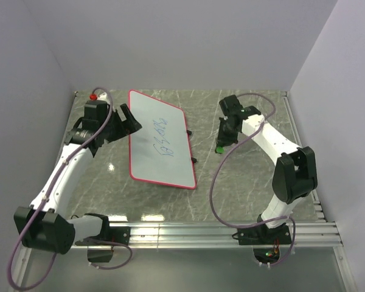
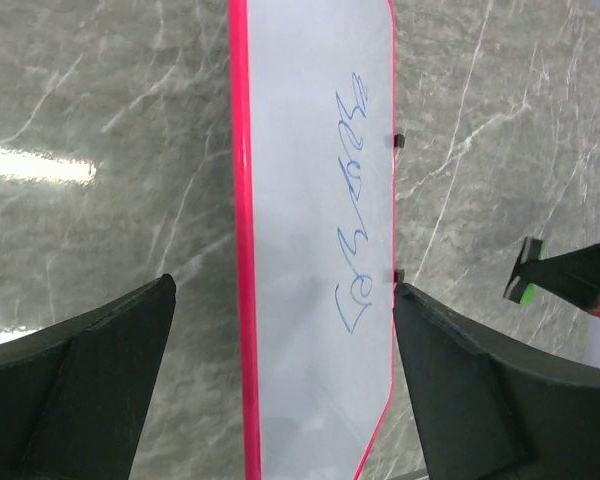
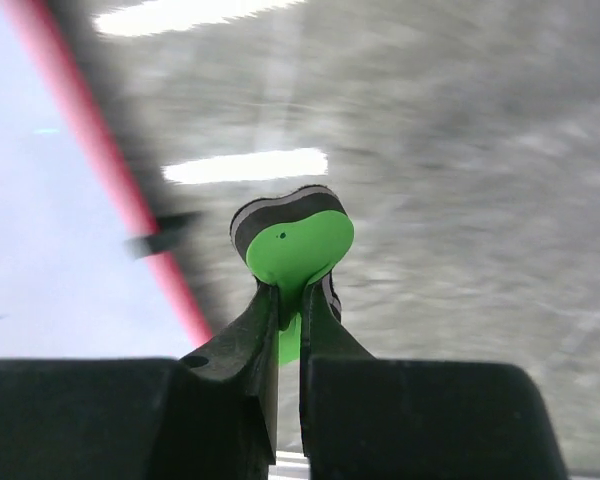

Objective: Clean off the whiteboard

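The whiteboard (image 1: pixel 160 143) stands tilted on the marble table, white with a red rim, blue scribbles (image 1: pixel 163 140) in its middle and two black tabs on its right edge. My left gripper (image 1: pixel 129 120) is open and empty at the board's far left edge. In the left wrist view the board (image 2: pixel 310 200) runs between its spread fingers (image 2: pixel 282 300). My right gripper (image 1: pixel 222 143) is shut on the small green eraser (image 1: pixel 219 149), just right of the board. In the right wrist view the eraser (image 3: pixel 295 245) sticks out past the closed fingers (image 3: pixel 290 290), with the board's rim (image 3: pixel 100 170) to the left.
Grey walls close the table at the back and both sides. A metal rail (image 1: pixel 219 231) runs along the near edge by the arm bases. The right arm's cable (image 1: pixel 216 182) loops over the table right of the board.
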{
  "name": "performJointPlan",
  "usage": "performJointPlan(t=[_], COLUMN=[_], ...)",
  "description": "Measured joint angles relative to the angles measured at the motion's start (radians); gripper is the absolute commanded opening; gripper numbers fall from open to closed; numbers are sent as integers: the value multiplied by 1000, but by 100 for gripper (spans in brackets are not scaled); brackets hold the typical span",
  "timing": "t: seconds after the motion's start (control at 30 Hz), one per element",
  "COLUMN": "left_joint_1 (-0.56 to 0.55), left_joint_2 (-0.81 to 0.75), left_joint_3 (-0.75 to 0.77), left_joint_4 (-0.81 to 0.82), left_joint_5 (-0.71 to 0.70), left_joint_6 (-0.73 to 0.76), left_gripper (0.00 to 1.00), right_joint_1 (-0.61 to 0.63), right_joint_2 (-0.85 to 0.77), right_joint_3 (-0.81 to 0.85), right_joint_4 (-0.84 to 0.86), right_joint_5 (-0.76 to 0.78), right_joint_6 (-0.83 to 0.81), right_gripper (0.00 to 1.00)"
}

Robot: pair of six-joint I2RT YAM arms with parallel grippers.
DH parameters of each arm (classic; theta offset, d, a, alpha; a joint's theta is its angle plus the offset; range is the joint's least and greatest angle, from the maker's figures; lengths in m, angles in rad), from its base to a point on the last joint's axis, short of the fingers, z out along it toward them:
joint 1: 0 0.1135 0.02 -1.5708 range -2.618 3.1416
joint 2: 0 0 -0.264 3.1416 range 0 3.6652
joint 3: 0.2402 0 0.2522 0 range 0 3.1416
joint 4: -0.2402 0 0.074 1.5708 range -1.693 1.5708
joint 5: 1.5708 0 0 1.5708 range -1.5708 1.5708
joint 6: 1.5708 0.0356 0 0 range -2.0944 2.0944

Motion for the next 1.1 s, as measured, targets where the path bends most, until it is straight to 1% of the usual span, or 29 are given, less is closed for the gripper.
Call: performJointPlan(t=[0.13,0.17,0.23,0.27,0.3,0.33,0.37,0.4,0.43,0.47,0.53,0.57,0.63,0.67,0.77,0.93,1.1], left_joint_1=[0,0,0,0,0,0,0,0,0,0,0,10,10,3,-3,19,27], left_joint_2=[77,101,139,159,175,187,197,201,201,202,206,204,204,205,220,286,344], left_joint_3=[30,39,47,48,47,46,41,33,24,17,12,14,25,28,34,82,133], left_joint_4=[24,23,24,25,26,26,36,51,60,70,85,117,174,193,193,174,168], left_joint_5=[5,2,-2,-2,3,8,22,35,52,68,95,143,214,228,253,298,346], left_joint_6=[4,5,9,12,17,20,23,23,24,24,10,-14,-73,-77,-60,-32,8], left_gripper=[88,84,80,74,71,67,60,57,51,28,5,0,0,0,0,0,0], right_joint_1=[14,18,23,27,31,36,43,51,58,67,80,85,94,97,106,120,138], right_joint_2=[-5,-5,-5,-4,-3,-1,5,13,22,35,67,87,134,159,245,417,530], right_joint_3=[122,161,219,253,274,297,320,343,359,375,401,413,441,455,515,689,816], right_joint_4=[-11,-19,-23,-24,-24,-22,-25,-24,-23,-23,-23,-23,-21,-16,-1,53,137], right_joint_5=[-109,-137,-187,-219,-244,-272,-296,-323,-342,-362,-397,-421,-463,-489,-548,-613,-655], right_joint_6=[32,42,55,63,70,78,85,92,95,101,107,110,120,130,159,220,313], right_gripper=[0,0,0,0,0,0,0,0,0,0,0,0,0,0,0,0,0])
